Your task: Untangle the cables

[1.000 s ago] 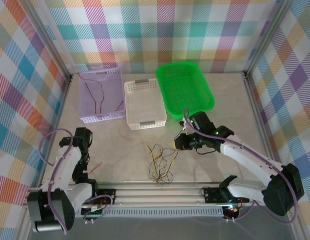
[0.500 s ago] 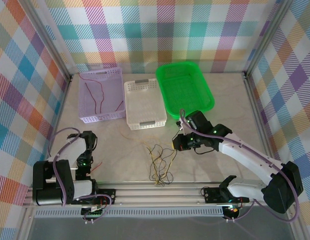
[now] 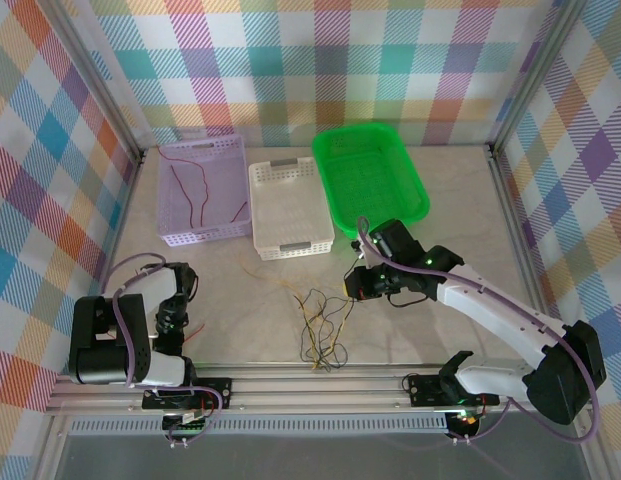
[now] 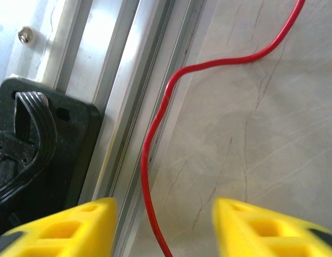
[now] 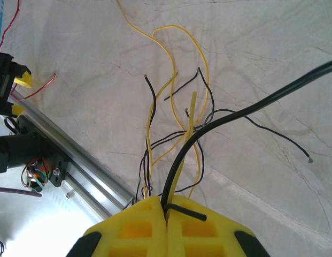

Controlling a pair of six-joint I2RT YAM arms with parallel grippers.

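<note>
The pale marble-look tabletop (image 3: 460,200) carries three plastic baskets along its far side: a bright green one (image 3: 370,180), a white slatted one (image 3: 290,210) and a lilac one (image 3: 215,170) with a couple of thin red wires (image 3: 202,195) already lying in it. The right arm (image 3: 490,305) reaches in over the middle, and its yellow claw (image 3: 352,285) is pressed together, pinching a yellow strand and a black strand that come out of the seam between its fingers in the wrist view (image 5: 167,206). Those strands belong to the tangle of thin yellow and black wires (image 3: 320,325) sprawled on the bare stone near the front rail. The left claw (image 3: 173,318), folded low by its own base, is about half open, and a loose red wire (image 4: 155,134) runs between its fingers without being gripped.

To my eye the step in hand is drawing a wire free of the heap. I would raise it slowly and pull away from the knot, watching whether the rest drags along. With two colours in the pinch, one likely needs letting go. The left claw could close on the red wire meanwhile
</note>
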